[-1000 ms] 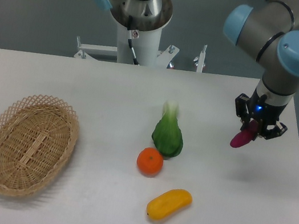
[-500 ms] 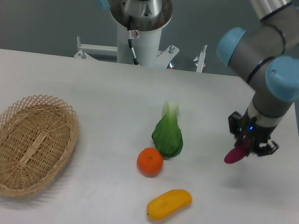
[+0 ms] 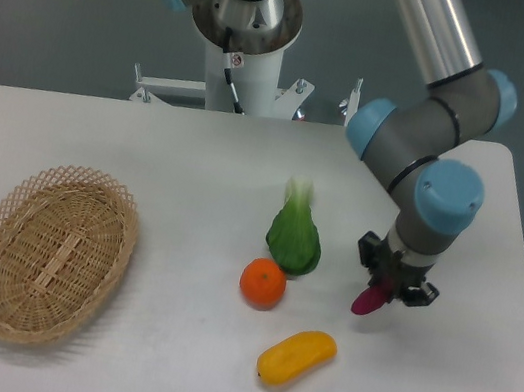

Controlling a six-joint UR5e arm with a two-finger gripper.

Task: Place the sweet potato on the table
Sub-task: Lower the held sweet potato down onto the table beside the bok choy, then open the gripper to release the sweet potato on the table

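One end effector gripping sweet potato

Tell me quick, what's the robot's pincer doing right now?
Pincer: closed on the sweet potato, holding it low over the table.

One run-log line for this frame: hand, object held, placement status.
hand: shut on small magenta-purple sweet potato | position: low over white table, right of round orange | placement: not yet released
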